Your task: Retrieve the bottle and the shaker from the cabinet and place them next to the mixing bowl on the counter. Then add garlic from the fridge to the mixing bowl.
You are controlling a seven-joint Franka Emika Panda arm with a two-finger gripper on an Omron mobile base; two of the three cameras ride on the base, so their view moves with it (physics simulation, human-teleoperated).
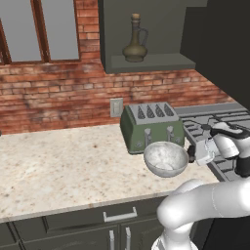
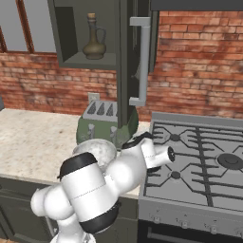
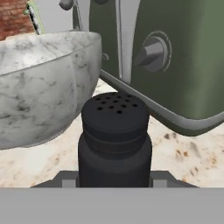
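Black shaker (image 3: 114, 135), clenched low in my fingers (image 3: 114, 181) beside the bowl (image 3: 43, 83): light, rigid, probably slick-sided.

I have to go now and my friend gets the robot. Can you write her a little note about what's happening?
Gripper: jaws shut on the shaker, low beside the mixing bowl on the counter, by the green toaster.
Bottle: on the cabinet shelf.
Done: shaker is out of the cabinet.
Left: let go of the shaker, fetch the bottle, then garlic from the fridge.
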